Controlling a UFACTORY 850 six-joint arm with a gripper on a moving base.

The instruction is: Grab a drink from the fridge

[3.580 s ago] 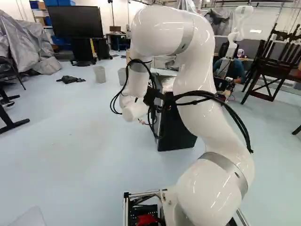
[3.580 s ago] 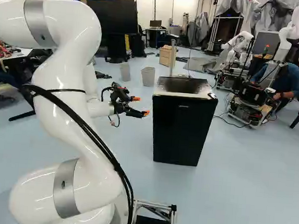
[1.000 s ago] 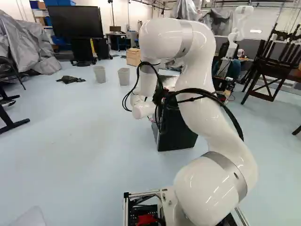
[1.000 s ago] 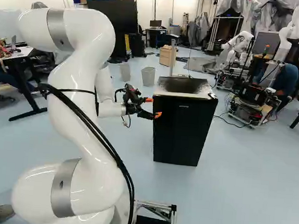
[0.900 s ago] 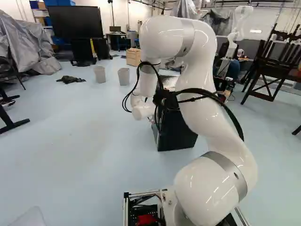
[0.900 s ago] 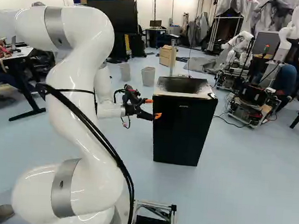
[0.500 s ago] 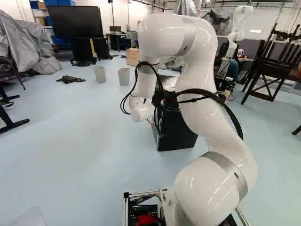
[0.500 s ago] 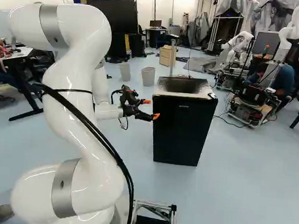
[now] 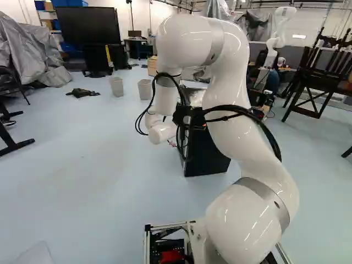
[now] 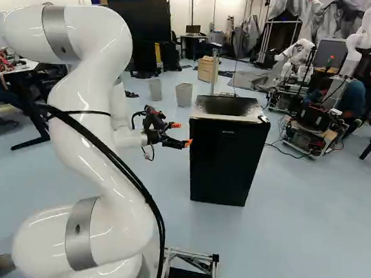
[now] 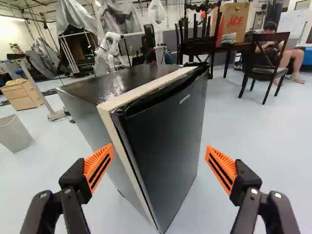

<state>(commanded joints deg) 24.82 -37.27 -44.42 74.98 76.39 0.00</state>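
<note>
In the right base view my gripper (image 10: 182, 135) stands just beside the left edge of the black mini fridge (image 10: 226, 162), at the height of its upper part. The wrist view shows the gripper (image 11: 160, 165) open, its orange pads wide apart with nothing gripped. Ahead of the fingers is the fridge (image 11: 165, 131), seen at its corner, with the door shut and a pale strip along the door's edge. Most of the fridge is behind the arm in the left base view. No drink is visible; the inside of the fridge is hidden.
Two grey bins (image 10: 183, 94) and a wooden box (image 10: 208, 69) stand behind the fridge. Another robot (image 10: 317, 121) is at the right of the right base view, with a person beside it. Dark wooden chairs (image 11: 265, 63) stand beyond the fridge. A desk (image 10: 22, 69) is left of the arm.
Since a second ago the arm has drawn back a little from the fridge's edge, leftward in both base views. Earlier it had swung toward the fridge. The base and fridge have not moved.
</note>
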